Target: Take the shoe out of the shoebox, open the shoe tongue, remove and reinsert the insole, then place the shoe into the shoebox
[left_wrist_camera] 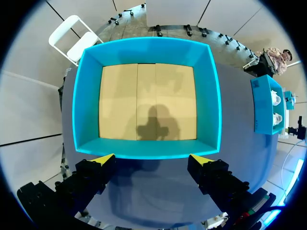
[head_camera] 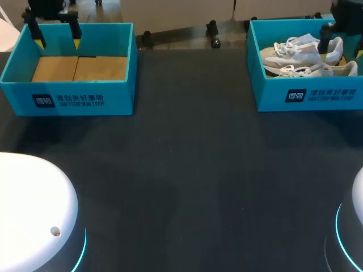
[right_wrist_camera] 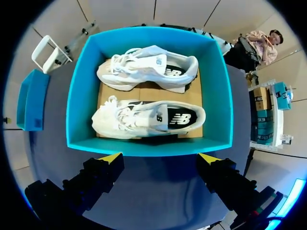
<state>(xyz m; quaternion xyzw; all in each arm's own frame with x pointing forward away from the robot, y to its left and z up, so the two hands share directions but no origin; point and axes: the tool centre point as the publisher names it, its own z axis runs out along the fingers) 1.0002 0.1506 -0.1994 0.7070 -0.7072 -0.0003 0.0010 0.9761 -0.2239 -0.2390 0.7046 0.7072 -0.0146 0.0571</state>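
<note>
You have every step still ahead: both shoes (right_wrist_camera: 146,117) lie inside the far-right shoebox (right_wrist_camera: 148,147). Your right gripper (right_wrist_camera: 160,158) hovers above it, fingers apart. Your left gripper (left_wrist_camera: 152,158), equally spread, hangs over the far-left box (left_wrist_camera: 144,149).

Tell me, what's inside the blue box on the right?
The right shoebox holds a near shoe and a far shoe, both white, on brown cardboard. Their insoles are visible inside.
</note>
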